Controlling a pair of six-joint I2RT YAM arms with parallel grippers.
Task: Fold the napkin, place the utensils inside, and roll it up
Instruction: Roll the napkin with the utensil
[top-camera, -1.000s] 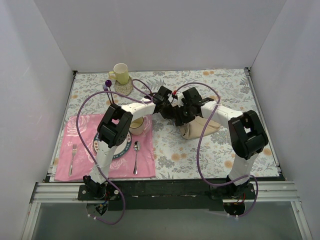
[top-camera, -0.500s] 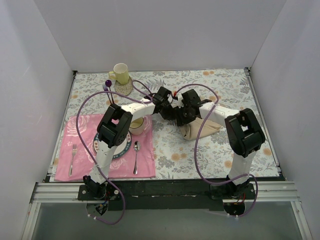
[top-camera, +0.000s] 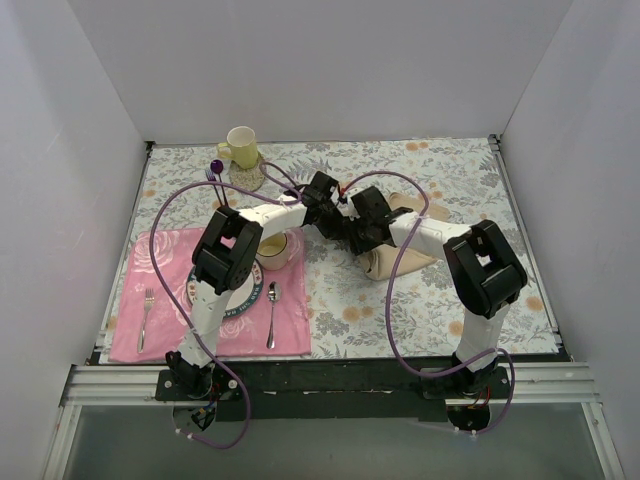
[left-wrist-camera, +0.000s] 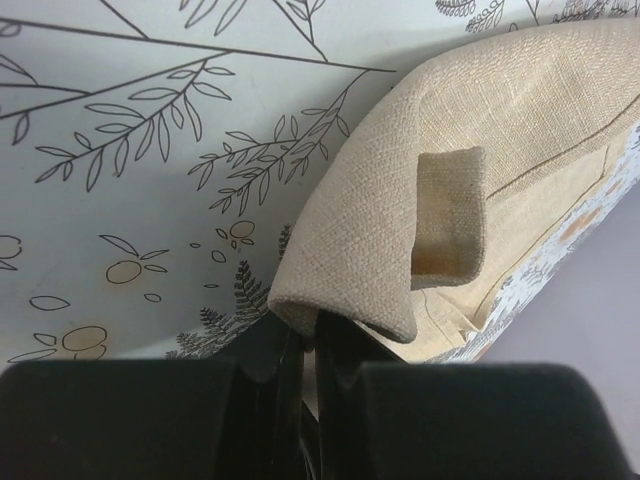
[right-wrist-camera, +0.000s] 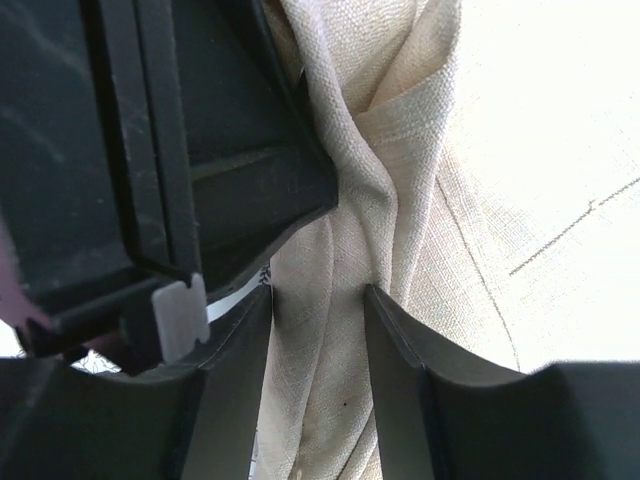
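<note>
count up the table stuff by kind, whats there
napkin: 1
placemat: 1
plate: 1
coaster: 1
mug: 2
spoon: 1
fork: 1
purple-tipped sticks: cannot tell how many
total: 8 plus the sticks

The top view looks down from behind both arms; each wrist camera sits close above the beige woven napkin (left-wrist-camera: 400, 230), which all views share.

White arm links, black joints, purple cables; black pincer (left-wrist-camera: 308, 370) fingers, seemingly ribbed.
</note>
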